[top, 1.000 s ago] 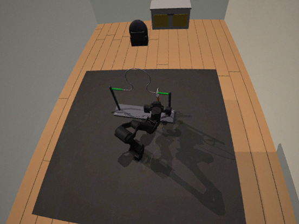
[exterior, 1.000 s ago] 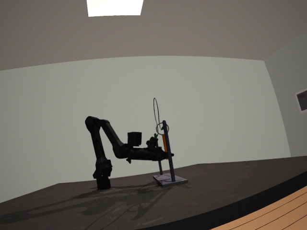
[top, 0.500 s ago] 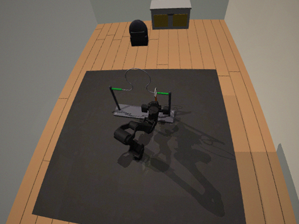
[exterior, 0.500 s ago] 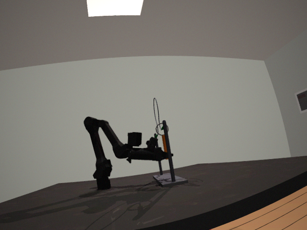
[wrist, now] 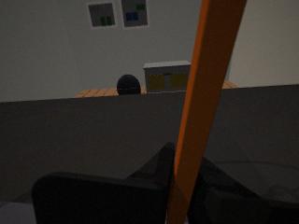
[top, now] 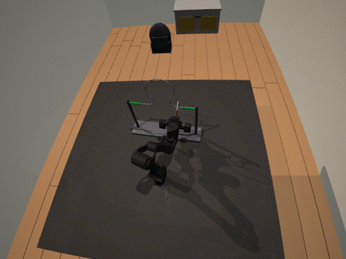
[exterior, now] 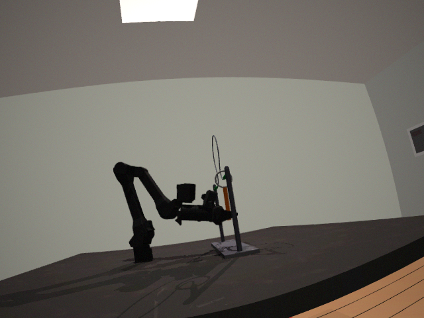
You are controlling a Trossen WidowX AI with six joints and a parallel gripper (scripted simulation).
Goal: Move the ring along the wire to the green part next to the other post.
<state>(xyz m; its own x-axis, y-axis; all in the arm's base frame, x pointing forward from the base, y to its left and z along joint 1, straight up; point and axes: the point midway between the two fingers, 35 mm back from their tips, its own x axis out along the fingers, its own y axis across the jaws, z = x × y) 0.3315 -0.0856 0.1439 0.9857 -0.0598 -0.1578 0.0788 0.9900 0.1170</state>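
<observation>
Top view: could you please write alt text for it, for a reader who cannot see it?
A black robot arm grips the orange handle of a ring around a looping grey wire, near its right-hand green part. Two posts hold the wire above a dark mat.

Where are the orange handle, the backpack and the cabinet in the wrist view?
Orange handle (wrist: 199, 98): wrist view, middle of its shaft.
Backpack (wrist: 128, 85): wrist view, its rounded top.
Cabinet (wrist: 167, 63): wrist view, its pale top.

dark mat (top: 110, 201) (exterior: 308, 253) (wrist: 93, 131); grey base plate (top: 154, 134) (exterior: 251, 251) and, seemingly, arm's foot (top: 159, 179) (exterior: 143, 254) on it.
</observation>
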